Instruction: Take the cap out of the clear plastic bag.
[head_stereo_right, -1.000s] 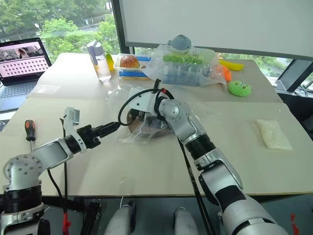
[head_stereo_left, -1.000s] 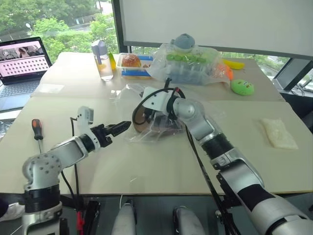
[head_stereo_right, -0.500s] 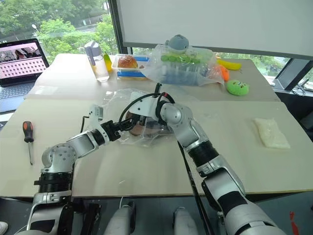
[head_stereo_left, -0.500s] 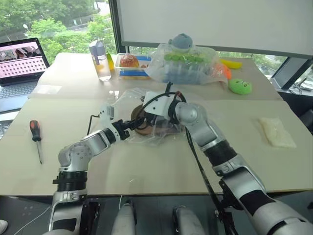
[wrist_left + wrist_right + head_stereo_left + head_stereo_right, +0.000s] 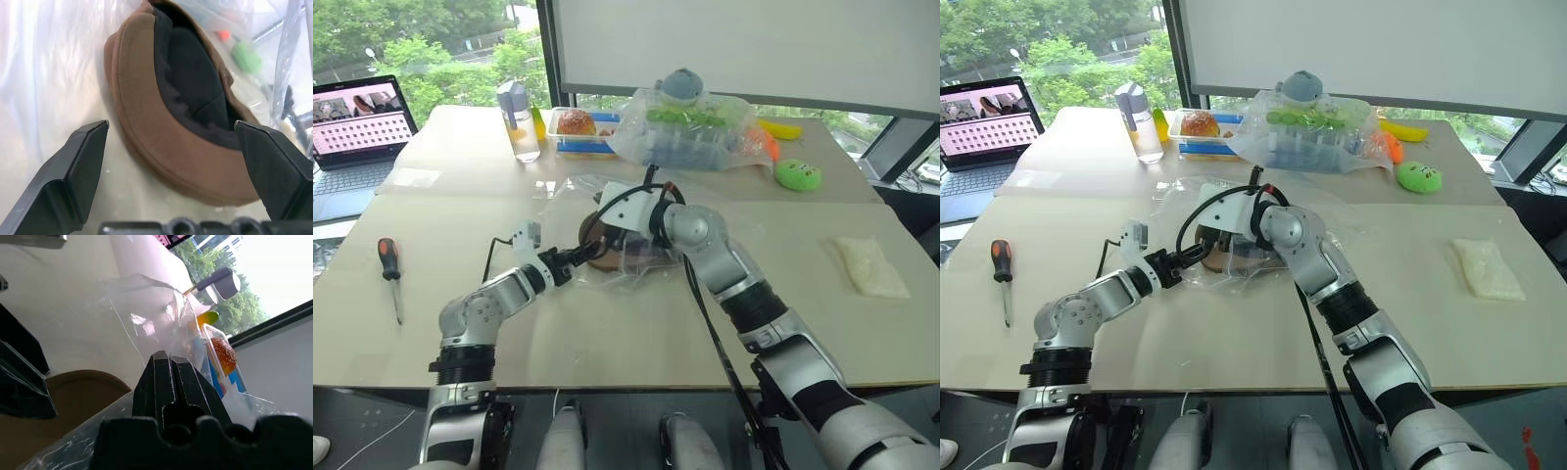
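Note:
The clear plastic bag (image 5: 641, 272) lies crumpled at the middle of the table with the cap (image 5: 599, 257) inside it. The cap is brown with a dark inner side. My right gripper (image 5: 166, 357) is shut on the bag's upper layer and holds the film up above the cap. My left gripper (image 5: 581, 257) is open at the bag's left opening. In the left wrist view its two black fingers (image 5: 80, 161) stand wide on either side of the cap's brim (image 5: 161, 152), without touching it.
A screwdriver (image 5: 389, 270) lies at the left, with a laptop (image 5: 357, 127) behind it. At the back stand a bottle (image 5: 516, 119), a food box (image 5: 574, 127) and a lumpy bag of toys (image 5: 695, 132). A green toy (image 5: 798, 174) and a white pouch (image 5: 869, 265) lie right.
My open left gripper has moved right and forward, from the bare table left of the bag to the bag's opening at the cap's brim. The right gripper has kept its hold.

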Available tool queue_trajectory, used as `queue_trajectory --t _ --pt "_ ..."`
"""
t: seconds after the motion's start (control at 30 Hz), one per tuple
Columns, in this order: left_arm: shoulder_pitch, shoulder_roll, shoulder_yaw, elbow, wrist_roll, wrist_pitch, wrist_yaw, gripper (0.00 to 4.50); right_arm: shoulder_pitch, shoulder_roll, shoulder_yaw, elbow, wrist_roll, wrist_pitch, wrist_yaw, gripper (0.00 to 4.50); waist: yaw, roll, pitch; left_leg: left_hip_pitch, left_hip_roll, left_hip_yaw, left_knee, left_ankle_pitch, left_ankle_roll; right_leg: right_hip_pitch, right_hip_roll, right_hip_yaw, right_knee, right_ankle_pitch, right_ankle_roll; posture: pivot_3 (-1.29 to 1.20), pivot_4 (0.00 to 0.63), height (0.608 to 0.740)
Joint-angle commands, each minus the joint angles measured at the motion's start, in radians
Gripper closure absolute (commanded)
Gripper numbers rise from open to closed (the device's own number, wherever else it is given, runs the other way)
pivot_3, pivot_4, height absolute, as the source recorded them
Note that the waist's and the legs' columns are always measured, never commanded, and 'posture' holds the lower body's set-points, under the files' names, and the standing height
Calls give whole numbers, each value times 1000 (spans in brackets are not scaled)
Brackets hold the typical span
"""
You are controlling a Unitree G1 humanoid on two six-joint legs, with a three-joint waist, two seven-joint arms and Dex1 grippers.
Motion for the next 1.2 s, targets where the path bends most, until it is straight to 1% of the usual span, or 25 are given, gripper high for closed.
queue_trajectory --t 0.03,0.23,0.3,0.33,0.4,0.47,0.53,0.57,0.6,0.67,0.7,0.97,1.03,1.2 --pt "-86 -27 -44 189 77 -53 -76 45 -11 8 -12 -55 17 -1 3 4500 4 0 0 0 0 0 1 0 0 1 0 0 0 -1 0 0 150 740" --pt "-195 -53 -51 330 140 -104 -153 45 -1 6 -17 -72 15 7 6 4500 7 0 0 0 0 -1 4 0 0 4 0 -1 -1 -1 1 0 150 740" --pt "-213 -61 -51 358 155 -113 -175 572 1 6 -17 -76 15 10 6 4500 8 0 0 0 0 -1 3 0 0 4 0 -1 -1 -1 1 0 150 740" --pt "-219 -64 -50 368 159 -113 -188 718 2 6 -17 -78 15 12 6 4500 7 0 0 0 0 -1 3 0 0 4 0 -1 -1 -1 1 0 150 740" --pt "-225 -68 -46 380 169 -114 -198 1505 4 7 -17 -82 16 14 5 4500 7 0 0 0 0 -1 3 0 0 4 0 -1 -1 -1 1 0 150 740" --pt "-227 -71 -42 385 176 -110 -208 2170 4 8 -17 -83 17 15 4 4500 6 0 0 0 0 -1 3 0 0 4 0 -1 -1 -1 1 0 150 740" --pt "-229 -74 -36 389 179 -108 -217 2974 3 10 -17 -81 17 15 3 4500 5 0 0 0 0 -1 3 0 0 4 0 -1 -1 -1 1 0 150 740" --pt "-227 -75 -33 386 179 -107 -219 3277 3 11 -16 -81 18 15 3 4500 5 0 0 0 0 -1 3 0 0 4 0 -1 -1 -1 1 0 150 740" --pt "-225 -77 -29 382 178 -105 -222 3739 2 13 -15 -79 18 15 3 4500 5 0 0 0 0 -1 3 0 0 4 0 -1 -1 -1 1 0 150 740" --pt "-220 -79 -20 375 177 -100 -226 4380 1 15 -15 -77 20 14 2 4500 4 0 0 0 0 -1 3 0 0 4 0 -1 -1 -1 1 0 150 740" --pt "-218 -80 -15 371 175 -97 -225 4468 0 16 -15 -75 20 13 2 4500 0 0 0 0 0 -1 3 0 0 4 0 -1 -1 -1 1 0 150 740" --pt "-194 -84 17 305 160 -62 -214 4468 -1 21 -14 -67 23 7 6 4500 -4 0 0 0 0 -1 3 0 0 4 0 -1 -1 -1 1 0 150 740" --pt "-187 -84 30 267 149 -47 -201 4468 -2 22 -13 -64 24 5 7 4500 -5 0 0 0 0 -1 3 0 0 3 0 -1 -1 -1 1 0 150 740" --pt "-141 -67 58 103 119 21 -139 4468 -3 22 -14 -60 25 2 10 4500 -6 0 0 0 0 -1 3 0 0 3 0 -1 -1 -1 1 0 150 740"
